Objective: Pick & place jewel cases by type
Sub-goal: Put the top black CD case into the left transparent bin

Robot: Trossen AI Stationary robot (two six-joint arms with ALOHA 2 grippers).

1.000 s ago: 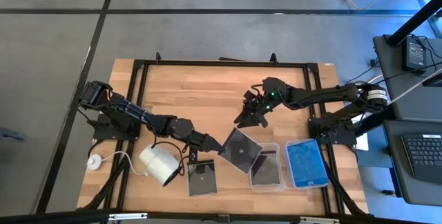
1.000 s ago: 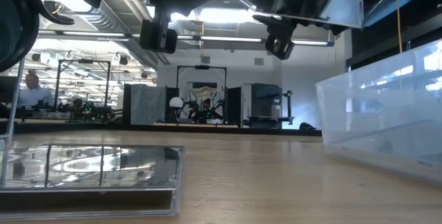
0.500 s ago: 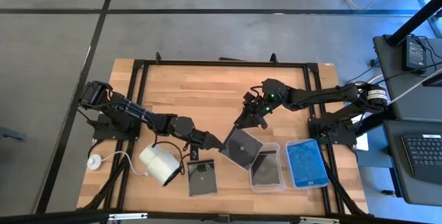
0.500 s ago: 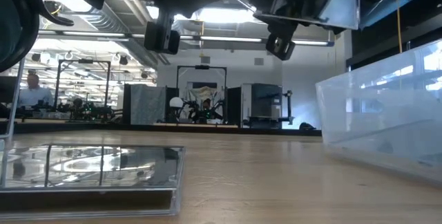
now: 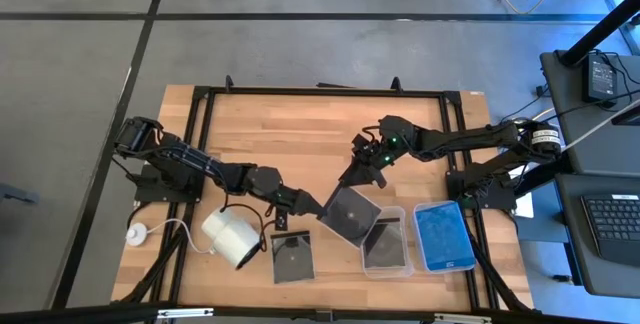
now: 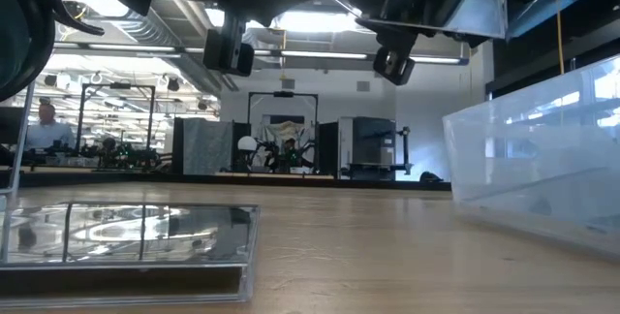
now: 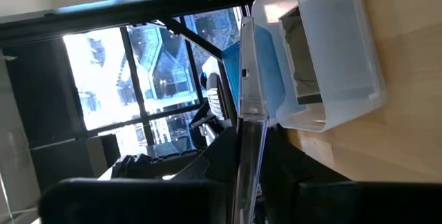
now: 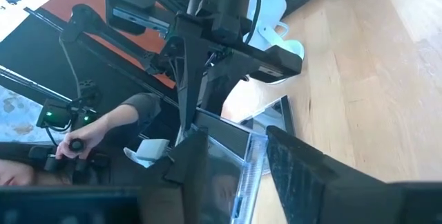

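— Low in the overhead frame, nearest the table's front edge, what do you see?

— A thin, square, dark grey and clear plastic jewel case, call it the flat case point(image 5: 291, 256), lies on the pale wooden table point(image 5: 280, 134), just right of the white cylinder point(image 5: 228, 236). To the lower right stands a clear rectangular plastic tray point(image 5: 385, 266) with another dark grey case point(image 5: 385, 241) inside it. Right of that lies a bright blue oblong box point(image 5: 443, 234).

— And your own fingers?

— Near the frame's centre, my left gripper point(image 5: 312, 205) is pressed together on the left corner of a third dark grey, disc-showing jewel case, the held case point(image 5: 350, 214). It hangs above the table, turned like a diamond, its right corner over the tray's rim. In my left wrist view I see it edge-on point(image 7: 247, 113), running straight out from between my fingers.

— The right arm?

— Just above centre, my right gripper point(image 5: 360, 172) sits at the held case's upper corner. My right fingers point(image 8: 297, 172) are spread, one on each side of that case's edge. I cannot tell whether they touch it.
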